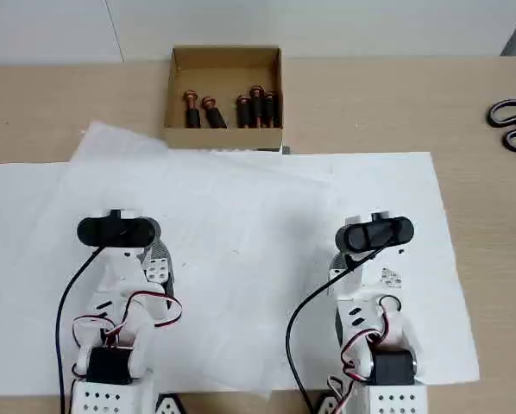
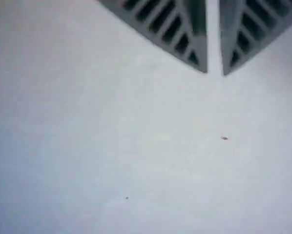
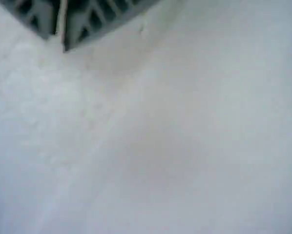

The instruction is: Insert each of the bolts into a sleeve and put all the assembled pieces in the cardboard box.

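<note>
Up in the cardboard box [image 1: 223, 136], assembled bolts [image 1: 232, 110], so seemingly all done. Left gripper [image 2: 215, 73] and right gripper [image 3: 62, 43] almost shut, empty, over white paper [image 1: 258, 224]. Next: just checking for strays.

Five sleeved bolts [image 1: 257, 104], lying in cardboard box [image 1: 224, 136]

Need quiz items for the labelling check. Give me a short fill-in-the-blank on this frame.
1. All the bolt pieces lie inside the cardboard ___.
2. The table is partly covered by sheets of white ___.
3. At the table's right edge lies a pair of ___.

Missing words: box; paper; scissors.
</note>
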Controlling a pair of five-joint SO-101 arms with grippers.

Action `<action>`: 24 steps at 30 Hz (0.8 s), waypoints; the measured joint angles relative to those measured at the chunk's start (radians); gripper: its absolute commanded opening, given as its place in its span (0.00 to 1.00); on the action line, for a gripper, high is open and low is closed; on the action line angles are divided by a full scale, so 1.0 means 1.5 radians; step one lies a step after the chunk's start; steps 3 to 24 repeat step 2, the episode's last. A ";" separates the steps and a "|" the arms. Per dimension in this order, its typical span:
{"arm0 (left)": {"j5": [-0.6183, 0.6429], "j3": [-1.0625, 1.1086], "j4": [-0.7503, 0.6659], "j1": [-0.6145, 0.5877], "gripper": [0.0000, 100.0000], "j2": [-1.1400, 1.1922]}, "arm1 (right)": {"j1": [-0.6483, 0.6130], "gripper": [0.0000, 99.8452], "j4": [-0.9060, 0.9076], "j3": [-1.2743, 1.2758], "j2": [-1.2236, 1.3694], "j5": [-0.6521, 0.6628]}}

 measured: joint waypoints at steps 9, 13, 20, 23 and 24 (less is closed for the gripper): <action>0.000 0.000 0.000 0.000 0.01 0.000 | 0.000 0.00 0.000 0.000 0.000 0.000; 0.000 0.000 0.000 0.000 0.01 0.000 | 0.000 0.00 0.000 0.000 0.000 0.000; 0.000 0.000 0.000 0.000 0.01 0.000 | 0.000 0.00 0.000 0.000 0.000 0.000; 0.000 0.000 0.000 0.000 0.01 0.000 | 0.000 0.00 0.000 0.000 0.000 0.000; 0.000 0.000 0.000 0.000 0.01 0.000 | 0.000 0.00 0.000 0.000 0.000 0.000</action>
